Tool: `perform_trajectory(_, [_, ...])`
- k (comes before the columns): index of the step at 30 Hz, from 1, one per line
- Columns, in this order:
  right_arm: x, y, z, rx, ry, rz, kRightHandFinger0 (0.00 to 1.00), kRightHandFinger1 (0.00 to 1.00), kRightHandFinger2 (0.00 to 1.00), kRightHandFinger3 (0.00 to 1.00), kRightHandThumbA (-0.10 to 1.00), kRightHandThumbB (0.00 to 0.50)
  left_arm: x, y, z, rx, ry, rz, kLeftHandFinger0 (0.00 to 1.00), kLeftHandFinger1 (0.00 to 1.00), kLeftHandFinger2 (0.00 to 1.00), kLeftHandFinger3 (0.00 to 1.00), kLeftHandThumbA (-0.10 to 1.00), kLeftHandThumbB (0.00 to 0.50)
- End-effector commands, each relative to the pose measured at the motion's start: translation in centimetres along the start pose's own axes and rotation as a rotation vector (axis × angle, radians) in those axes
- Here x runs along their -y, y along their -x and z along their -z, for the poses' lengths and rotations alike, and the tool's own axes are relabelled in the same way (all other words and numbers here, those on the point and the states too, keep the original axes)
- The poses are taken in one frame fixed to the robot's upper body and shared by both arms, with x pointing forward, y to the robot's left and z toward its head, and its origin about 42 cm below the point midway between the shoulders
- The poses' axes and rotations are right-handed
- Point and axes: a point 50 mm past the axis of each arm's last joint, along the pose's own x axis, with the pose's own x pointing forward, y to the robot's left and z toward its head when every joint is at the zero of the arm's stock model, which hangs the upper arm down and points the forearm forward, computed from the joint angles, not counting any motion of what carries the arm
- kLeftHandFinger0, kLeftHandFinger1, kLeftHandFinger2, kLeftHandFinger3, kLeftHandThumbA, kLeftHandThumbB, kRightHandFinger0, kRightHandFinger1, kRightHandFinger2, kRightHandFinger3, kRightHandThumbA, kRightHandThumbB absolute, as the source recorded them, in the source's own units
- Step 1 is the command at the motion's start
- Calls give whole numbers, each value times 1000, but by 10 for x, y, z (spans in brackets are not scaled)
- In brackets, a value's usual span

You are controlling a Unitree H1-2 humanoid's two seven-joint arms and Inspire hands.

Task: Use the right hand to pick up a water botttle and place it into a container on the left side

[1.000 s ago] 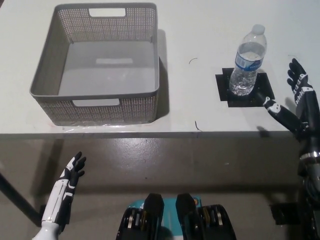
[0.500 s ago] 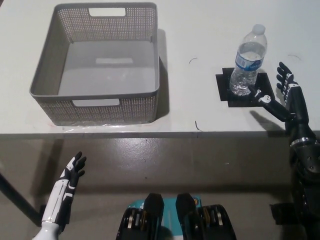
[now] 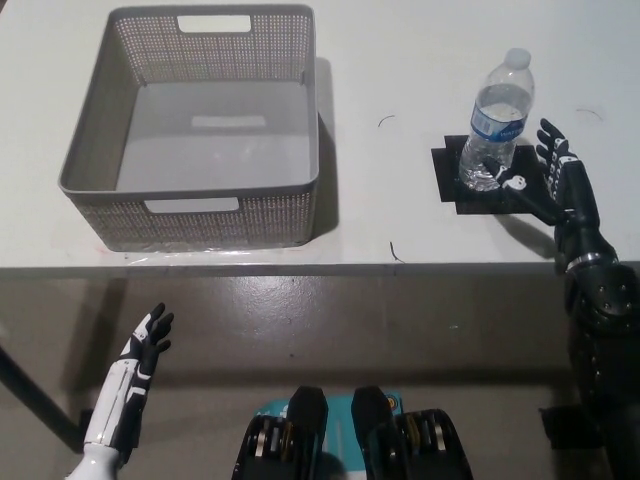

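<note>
A clear water bottle (image 3: pixel 497 120) with a blue label and white cap stands upright on a black square mat (image 3: pixel 490 174) at the table's right. My black right hand (image 3: pixel 548 180) is open just right of the bottle's base, thumb reaching close to the bottle, fingers spread and not closed on it. The grey mesh basket (image 3: pixel 90 165) stands on the table's left side with nothing inside. My white left hand (image 3: pixel 147 345) rests low at the lower left, below the table edge, fingers apart and holding nothing.
The white table (image 3: pixel 380 215) ends at a front edge running across the middle of the picture. Below it lies a grey-brown floor. A strip of bare tabletop separates the basket and the bottle.
My right hand has moved left and forward toward the bottle, its thumb now close to the bottle's base. The bottle, basket and left hand have stayed put.
</note>
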Motion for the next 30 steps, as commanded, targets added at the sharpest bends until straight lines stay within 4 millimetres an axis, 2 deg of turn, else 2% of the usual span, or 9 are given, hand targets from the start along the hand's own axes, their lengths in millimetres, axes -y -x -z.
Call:
perform_trajectory(1, [3,-21,-31,86,-14,16,1000,1000,1000,1000,1000,500,-6,-1,-6,51,0,4,1000,1000,1000,1000,1000,250])
perform_trajectory(10, [5,-29,-24,59,-24,15,1000,1000,1000,1000,1000,500,-5,1,-4,46,8,11,1000,1000,1000,1000,1000,257])
perform_trajectory(16, [1,-45,-34,50,-14,26,1000,1000,1000,1000,1000,500,-4,2,-4,50,9,18,1000,1000,1000,1000,1000,250])
perform_trajectory(21, [-5,-68,-58,48,57,16,1000,1000,1000,1000,1000,500,-5,1,-4,46,5,26,1000,1000,1000,1000,1000,265])
perform_trajectory(25, [-21,-96,-97,32,77,-15,1000,1000,1000,1000,1000,500,-4,3,-4,40,6,34,1000,1000,1000,1000,1000,266])
perform_trajectory(27, [-28,-106,-119,41,104,-6,1000,1000,1000,1000,1000,500,-3,3,-3,48,10,38,1000,1000,1000,1000,1000,251])
perform_trajectory(28, [-32,-112,-133,34,102,15,1000,1000,1000,1000,981,488,-2,3,-3,48,10,40,1000,1000,1000,1000,1000,247])
perform_trajectory(29, [-34,-114,-139,37,76,37,1000,1000,1000,1000,775,464,-1,2,-3,49,10,42,1000,1000,1000,1000,1000,247])
perform_trajectory(30, [-36,-117,-150,38,47,89,1000,1000,1000,1000,513,475,0,2,-3,50,9,46,1000,1000,1000,1000,1000,254])
